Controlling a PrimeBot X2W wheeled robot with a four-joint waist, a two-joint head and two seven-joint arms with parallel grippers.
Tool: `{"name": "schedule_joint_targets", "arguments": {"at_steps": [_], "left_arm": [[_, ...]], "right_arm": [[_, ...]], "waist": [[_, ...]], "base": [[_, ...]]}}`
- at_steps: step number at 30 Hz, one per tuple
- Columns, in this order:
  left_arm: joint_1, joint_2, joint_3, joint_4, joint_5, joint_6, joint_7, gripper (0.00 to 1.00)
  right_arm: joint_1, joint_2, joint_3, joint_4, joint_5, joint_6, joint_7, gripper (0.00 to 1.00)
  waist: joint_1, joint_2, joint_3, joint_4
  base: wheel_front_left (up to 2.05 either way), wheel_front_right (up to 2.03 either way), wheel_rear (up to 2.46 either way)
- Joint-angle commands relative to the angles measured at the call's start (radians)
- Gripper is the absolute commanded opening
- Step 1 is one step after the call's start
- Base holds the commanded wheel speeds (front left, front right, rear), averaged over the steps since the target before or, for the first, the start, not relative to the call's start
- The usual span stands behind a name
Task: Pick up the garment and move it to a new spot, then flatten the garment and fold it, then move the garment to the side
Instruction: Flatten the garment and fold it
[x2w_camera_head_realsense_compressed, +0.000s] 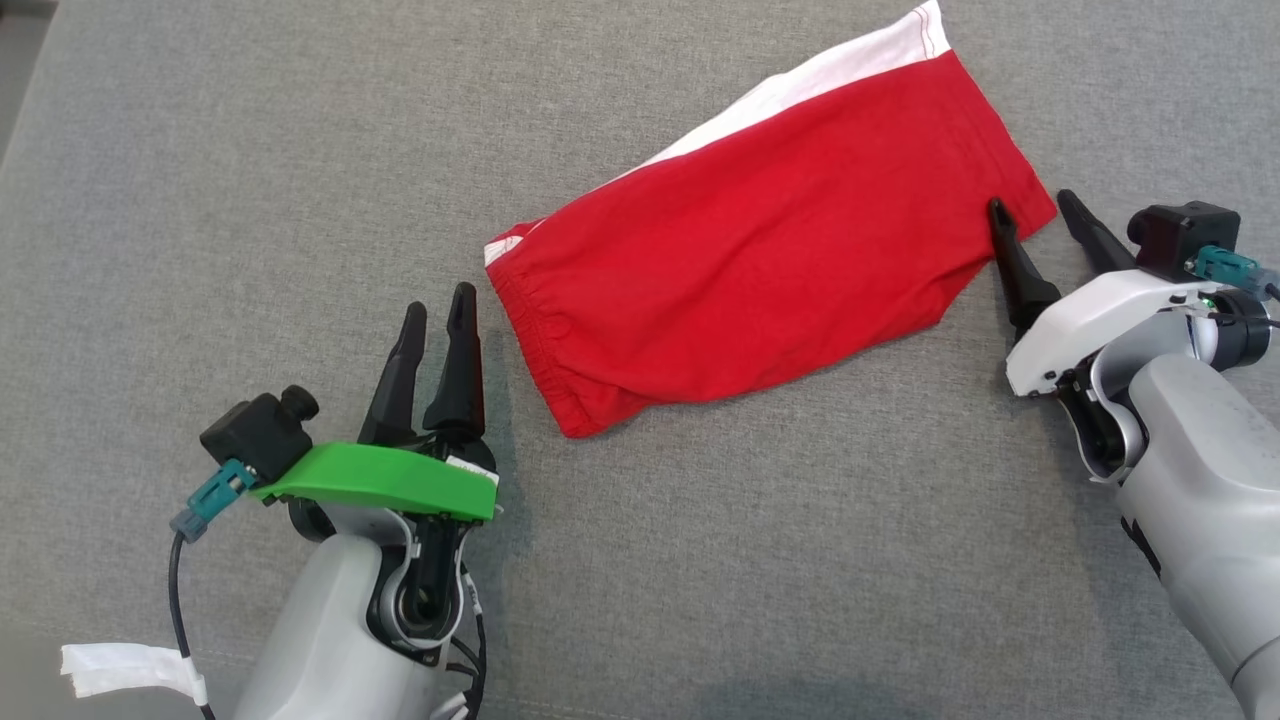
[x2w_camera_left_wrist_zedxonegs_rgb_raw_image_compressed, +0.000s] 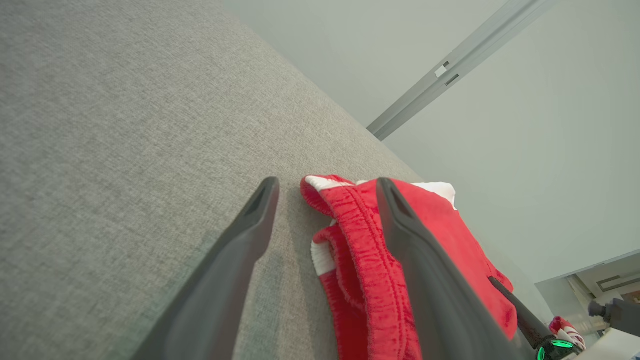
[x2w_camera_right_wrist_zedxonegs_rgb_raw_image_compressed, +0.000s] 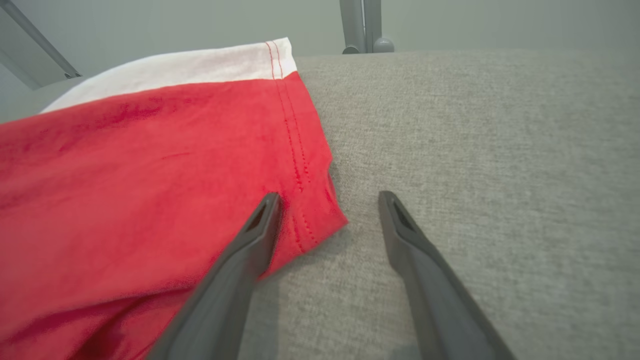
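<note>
Red folded garment (x2w_camera_head_realsense_compressed: 760, 270) on grey upholstery (x2w_camera_head_realsense_compressed: 200, 200)

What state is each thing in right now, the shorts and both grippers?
shorts: lying flat on the grey surface, held by neither gripper.
left gripper: open, empty, beside the waistband end.
right gripper: open, empty, one finger over the hem corner, the other over bare surface.
</note>
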Motion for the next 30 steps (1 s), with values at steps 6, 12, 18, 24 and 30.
{"name": "schedule_joint_targets", "arguments": {"at_steps": [6, 12, 18, 24, 30], "left_arm": [[0.015, 0.003, -0.004, 0.003, 0.016, 0.002, 0.000, 1.00], [0.042, 0.002, 0.004, 0.013, 0.044, 0.002, 0.000, 1.00], [0.091, 0.008, 0.001, 0.030, 0.066, 0.002, 0.000, 1.00], [0.144, 0.027, -0.024, 0.042, 0.070, 0.002, 0.000, 1.00], [0.186, 0.046, -0.037, 0.050, 0.056, 0.002, 0.000, 1.00]], "right_arm": [[0.007, 0.047, 0.056, 0.085, 0.003, -0.001, 0.025, 0.00], [0.019, 0.053, 0.011, 0.121, 0.016, -0.002, -0.005, 0.00], [0.118, 0.093, -0.124, 0.044, 0.041, -0.002, -0.008, 0.00], [0.281, 0.145, -0.224, -0.041, 0.035, -0.002, -0.009, 0.00], [0.404, 0.172, -0.295, -0.105, 0.027, -0.002, -0.009, 0.00]], "waist": [[0.0000, 0.0068, -0.014, 0.010], [0.0000, 0.0068, -0.061, -0.011], [0.0000, 0.0068, -0.147, -0.073], [0.0000, 0.0068, -0.232, -0.139], [0.0000, 0.0068, -0.284, -0.179]], "base": [[0.00, 0.00, 0.00], [0.00, 0.00, 0.00], [0.00, 0.00, 0.00], [0.00, 0.00, 0.00], [0.00, 0.00, 0.00]]}}
